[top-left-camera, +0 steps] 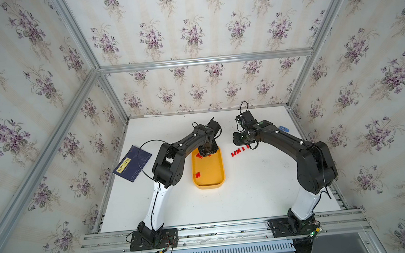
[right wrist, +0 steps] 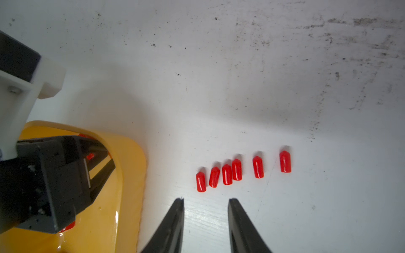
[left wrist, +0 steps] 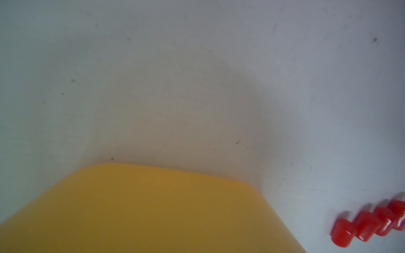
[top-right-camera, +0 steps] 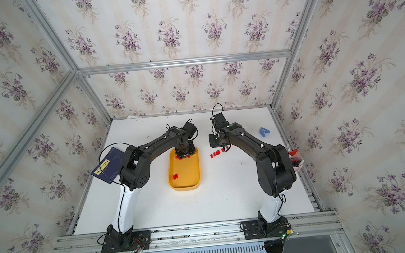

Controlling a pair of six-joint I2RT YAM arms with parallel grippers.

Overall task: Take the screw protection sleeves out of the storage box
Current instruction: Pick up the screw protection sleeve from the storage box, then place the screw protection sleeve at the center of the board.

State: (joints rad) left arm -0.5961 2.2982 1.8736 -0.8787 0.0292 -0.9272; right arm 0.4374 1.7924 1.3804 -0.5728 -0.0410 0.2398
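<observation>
Yellow tray (top-left-camera: 210,186) on white table (top-left-camera: 251,190), two red sleeves (top-left-camera: 197,174) in its near end. Left gripper (top-left-camera: 207,153) dips into the far end — its grip cannot be told. Beside the tray, six sleeves (right wrist: 227,174) in a row; right gripper (right wrist: 206,199) by them, jaws apart, empty.

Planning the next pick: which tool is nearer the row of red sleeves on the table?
Right. The right tool hangs open just beside the row; the left tool is down at the far end of the storage box.
</observation>
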